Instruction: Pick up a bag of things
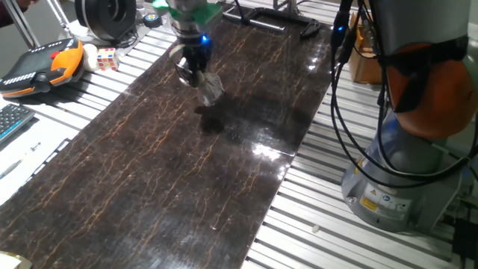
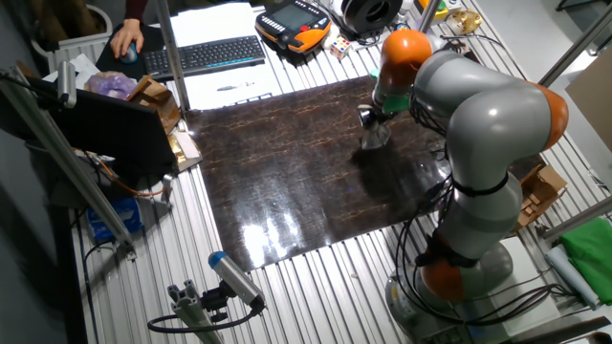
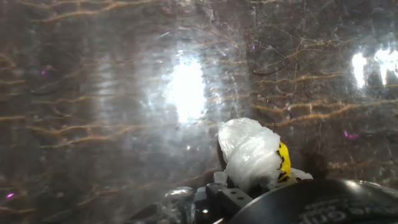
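The bag of things (image 1: 210, 88) is a small wrinkly clear plastic bag, silvery-grey with whitish lumps. It hangs from my gripper (image 1: 196, 73) above the dark marble-patterned mat (image 1: 164, 172), with its shadow on the mat below. In the other fixed view the bag (image 2: 373, 136) hangs under the gripper (image 2: 372, 118). In the hand view the bag (image 3: 249, 152) shows white and crumpled between the fingers, with a bit of yellow beside it. The gripper is shut on the bag.
A small multicoloured cube (image 1: 107, 57) and an orange-and-black teach pendant (image 1: 41, 66) lie at the mat's far left. A keyboard (image 2: 206, 55) and papers sit beyond. The robot base (image 1: 407, 149) with cables stands at the right. A black frame (image 1: 276, 19) lies at the mat's far end.
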`<state>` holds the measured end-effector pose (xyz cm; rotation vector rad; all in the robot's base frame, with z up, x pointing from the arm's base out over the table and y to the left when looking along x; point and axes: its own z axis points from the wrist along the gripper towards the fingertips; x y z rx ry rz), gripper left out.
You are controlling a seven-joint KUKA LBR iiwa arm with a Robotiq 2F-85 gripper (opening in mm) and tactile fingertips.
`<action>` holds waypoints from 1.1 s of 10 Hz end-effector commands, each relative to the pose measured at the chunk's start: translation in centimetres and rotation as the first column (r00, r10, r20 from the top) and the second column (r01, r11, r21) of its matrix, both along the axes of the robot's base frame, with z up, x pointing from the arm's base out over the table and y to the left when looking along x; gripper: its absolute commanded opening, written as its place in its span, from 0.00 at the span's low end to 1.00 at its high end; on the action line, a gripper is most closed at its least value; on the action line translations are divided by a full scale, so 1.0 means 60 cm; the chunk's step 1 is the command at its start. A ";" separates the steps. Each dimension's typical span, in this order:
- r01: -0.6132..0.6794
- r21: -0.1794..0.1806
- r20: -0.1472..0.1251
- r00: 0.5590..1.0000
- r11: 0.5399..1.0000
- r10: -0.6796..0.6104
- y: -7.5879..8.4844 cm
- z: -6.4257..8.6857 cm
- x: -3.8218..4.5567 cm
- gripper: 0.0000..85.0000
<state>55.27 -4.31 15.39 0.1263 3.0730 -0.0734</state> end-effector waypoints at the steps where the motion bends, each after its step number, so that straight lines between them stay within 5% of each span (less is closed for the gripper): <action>1: 0.003 -0.001 -0.003 1.000 1.000 -0.003 0.006 0.010 0.000 0.01; 6: 0.011 0.005 -0.028 1.000 1.000 -0.011 0.029 0.046 0.000 0.01; 11: 0.001 0.011 -0.026 1.000 1.000 -0.001 0.036 0.073 -0.020 0.01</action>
